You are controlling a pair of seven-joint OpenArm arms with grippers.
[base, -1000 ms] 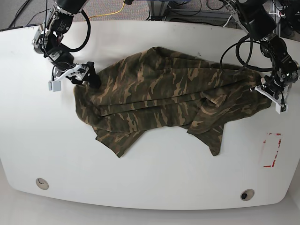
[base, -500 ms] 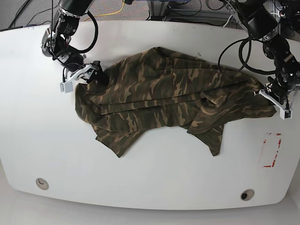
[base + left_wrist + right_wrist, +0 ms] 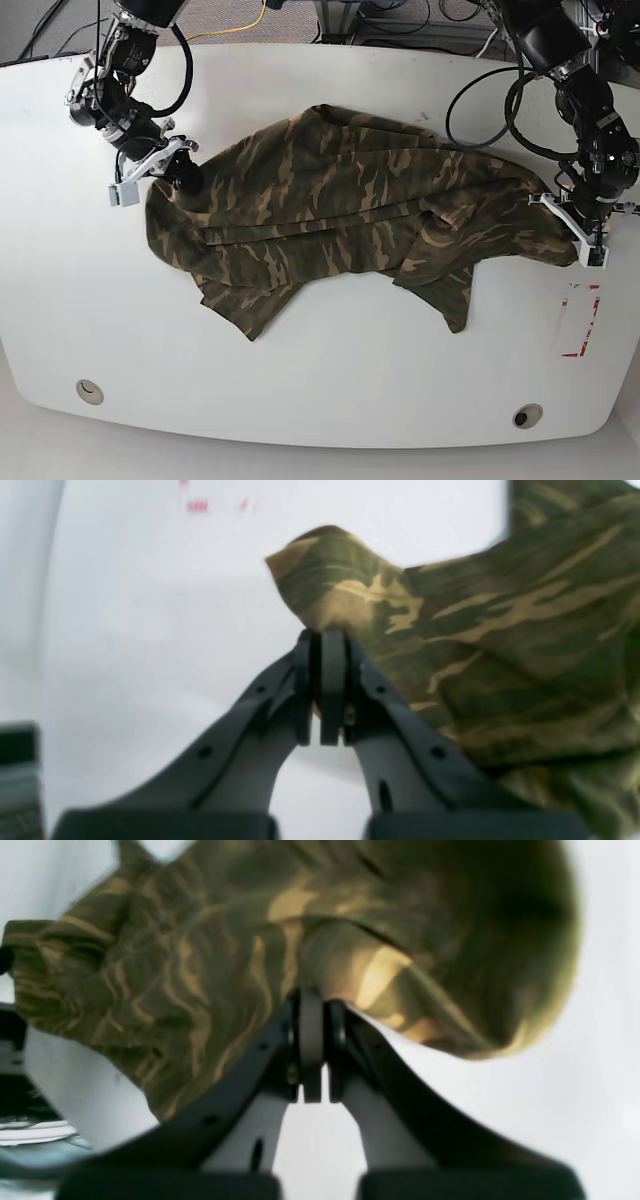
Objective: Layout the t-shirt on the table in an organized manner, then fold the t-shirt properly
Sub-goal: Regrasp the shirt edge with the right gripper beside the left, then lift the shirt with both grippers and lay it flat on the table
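The camouflage t-shirt (image 3: 340, 210) lies crumpled across the middle of the white table (image 3: 330, 380), with folds and a sleeve trailing toward the front. My right gripper (image 3: 172, 170) is at the shirt's left end in the base view, shut on a bunched edge of cloth (image 3: 350, 915); its fingertips (image 3: 312, 1000) are pressed together on the fabric. My left gripper (image 3: 570, 228) holds the shirt's right end. In the left wrist view it (image 3: 325, 640) is shut on a corner of the t-shirt (image 3: 500, 630).
A red-marked rectangle (image 3: 578, 320) sits near the right edge, just in front of my left gripper. Two round grommet holes (image 3: 89, 391) (image 3: 527, 415) are near the front edge. Cables and equipment lie beyond the table's back edge (image 3: 400, 25).
My right gripper has pulled its end of the shirt back toward the base view's left. My left gripper has moved slightly forward and inward. The shirt's body has shifted left with them.
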